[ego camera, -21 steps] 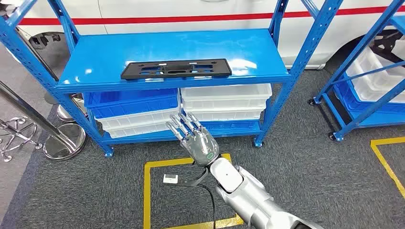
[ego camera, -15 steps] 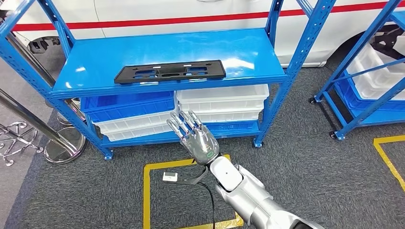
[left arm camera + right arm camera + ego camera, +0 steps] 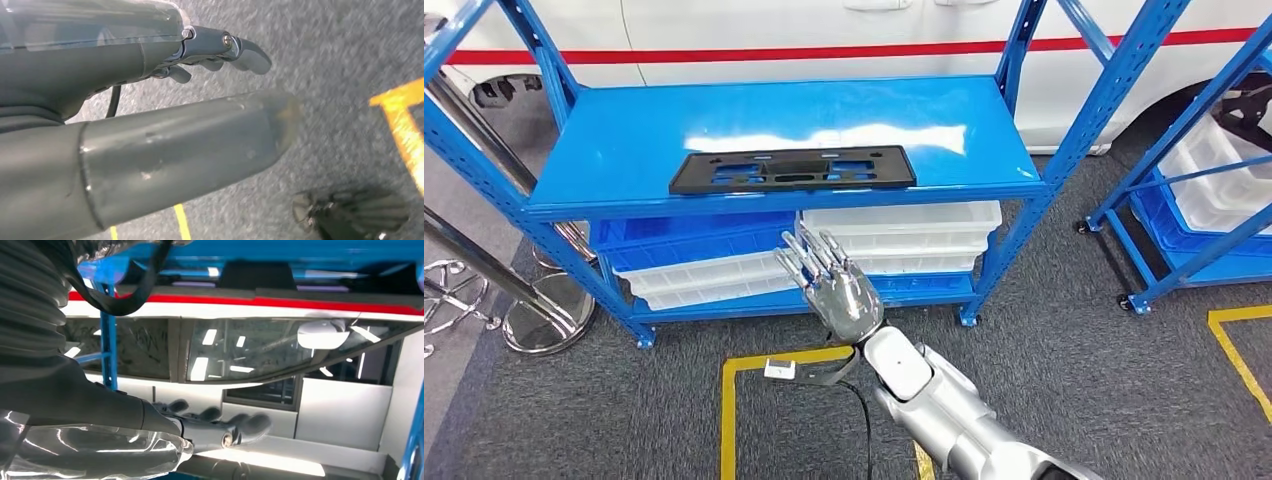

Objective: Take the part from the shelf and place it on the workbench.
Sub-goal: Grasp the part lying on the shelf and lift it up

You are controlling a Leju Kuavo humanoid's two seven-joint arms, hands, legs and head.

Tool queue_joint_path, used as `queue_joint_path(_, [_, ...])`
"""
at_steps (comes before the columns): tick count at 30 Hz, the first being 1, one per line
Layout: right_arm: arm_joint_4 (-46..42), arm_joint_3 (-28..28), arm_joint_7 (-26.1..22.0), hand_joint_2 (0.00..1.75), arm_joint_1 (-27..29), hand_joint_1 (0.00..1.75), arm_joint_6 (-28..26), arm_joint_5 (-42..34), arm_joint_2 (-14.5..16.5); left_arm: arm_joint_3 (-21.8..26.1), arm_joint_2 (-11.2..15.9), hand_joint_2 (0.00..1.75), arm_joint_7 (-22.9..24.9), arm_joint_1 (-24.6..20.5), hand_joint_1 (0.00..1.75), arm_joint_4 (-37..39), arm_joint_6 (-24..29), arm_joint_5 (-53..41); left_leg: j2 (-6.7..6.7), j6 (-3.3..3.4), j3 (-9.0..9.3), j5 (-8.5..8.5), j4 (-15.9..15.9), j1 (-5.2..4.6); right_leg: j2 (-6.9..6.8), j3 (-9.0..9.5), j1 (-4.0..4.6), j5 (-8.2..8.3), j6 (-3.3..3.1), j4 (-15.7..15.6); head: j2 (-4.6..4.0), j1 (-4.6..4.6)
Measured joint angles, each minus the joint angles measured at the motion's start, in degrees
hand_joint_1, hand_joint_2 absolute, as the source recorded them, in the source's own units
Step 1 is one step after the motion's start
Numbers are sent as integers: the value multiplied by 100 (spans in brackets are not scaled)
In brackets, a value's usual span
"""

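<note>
Closer to the shelf (image 3: 574,150) now; right robot hand (image 3: 832,283) released, in front of the part (image 3: 793,168) — I risk clipping the shelf edge.

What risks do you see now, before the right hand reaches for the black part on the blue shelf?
1. The black part is flat and lies near the front edge of the blue shelf. The right hand, open and above shelf level, may push it instead of gripping it.
2. Coming down from there, the fingers may strike the shelf's front edge.
3. The upright post stands to the right; a wide arm swing may hit it.
</note>
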Motion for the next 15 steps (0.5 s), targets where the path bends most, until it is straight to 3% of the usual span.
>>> queue_joint_path(2, [0, -2, -2, 175, 27, 0, 1, -1, -8, -1, 1, 0, 1, 8, 0, 1, 1, 1, -9, 9, 131, -118, -3, 0, -1, -504, -32, -241, 37, 561, 0, -1])
queue_joint_path(3, [1, -2, -3, 175, 41, 0, 1, -1, -10, -2, 1, 0, 1, 16, 0, 1, 1, 1, -16, 2, 211, -183, -3, 0, -3, -661, -45, -275, 47, 629, 0, -1])
queue_joint_path(4, [1, -2, -3, 175, 49, 0, 1, 0, -10, -2, 0, 0, 1, 22, 0, 1, 1, 1, -23, -11, 305, -253, -3, 1, -4, -728, -53, -198, 50, 519, 0, 0])
queue_joint_path(5, [1, -2, -3, 175, 51, 0, 1, 0, -10, -2, -3, 0, 1, 24, 0, 1, 0, 1, -28, -26, 413, -331, -3, 1, -7, -704, -57, 11, 40, 232, 0, 0])
queue_joint_path(7, [8, -2, -3, 175, 54, 0, 2, -1, -18, -2, -13, 0, 1, 26, 0, 1, -1, 2, -36, -72, 594, -494, -12, -2, -20, -574, -31, 667, -24, -507, 0, -2])
queue_joint_path(8, [12, -2, -3, 175, 57, 0, 3, -1, -24, -2, -19, 0, 2, 21, 0, 1, -1, 2, -37, -107, 652, -563, -28, -3, -23, -522, -6, 899, -62, -761, 0, -5])
queue_joint_path(9, [14, -4, -4, 175, 60, 0, 4, -1, -31, -2, -22, 0, 3, 18, 0, 1, -1, 3, -36, -146, 711, -602, -48, -5, -20, -496, 18, 1026, -101, -897, 0, -7])
queue_joint_path(11, [7, -7, -4, 175, 50, 0, 3, 0, -32, -2, -22, 0, 3, 4, 0, 2, 0, 6, -28, -231, 732, -544, 18, -6, 1, -409, 24, 972, -177, -959, 1, -9])
queue_joint_path(12, [1, -8, -4, 175, 39, 0, 2, 0, -31, -2, -21, 0, 1, -1, 0, 2, 1, 8, -21, -265, 677, -447, 196, -4, 10, -331, 10, 948, -216, -1006, 1, -9])
queue_joint_path(14, [-7, -8, -5, 175, 20, 0, 1, 0, -25, -2, -20, 0, -1, -21, 0, 3, 0, 10, -12, -313, 302, -321, 859, 3, 10, -134, -16, 873, -285, -1094, 0, -11])
queue_joint_path(15, [-5, -8, -4, 175, 19, 0, 1, 0, -27, -2, -21, 0, -1, -24, 0, 3, -1, 12, -10, -331, 71, -397, 1209, 7, 6, -45, -16, 821, -306, -1122, -1, -10])
